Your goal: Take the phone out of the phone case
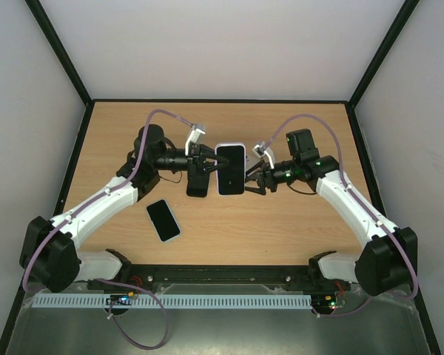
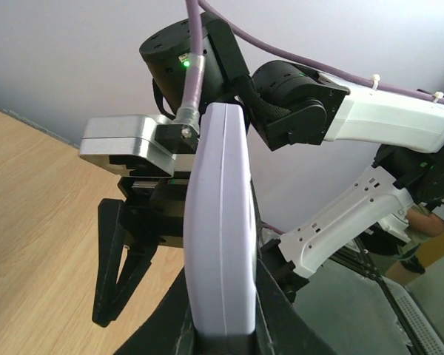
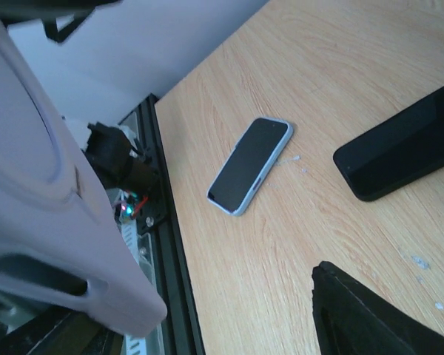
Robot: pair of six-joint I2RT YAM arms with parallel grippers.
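**Cased phone held in the air between both arms**

We see a wooden table with both arms reaching in over its middle. Between them, lifted off the wood, is the phone case: pale lavender, smooth, with rounded corners, and edge-on to the left wrist camera. The phone is still seated in it, its dark screen facing up.

The left gripper is clamped on the case's left side, a finger on each face. The right gripper straddles the other side with its jaws spread, and we see table between its lower finger and the case.

A black slab lies just beside it. Nearer the bases lies a second phone, rimmed in pale blue.
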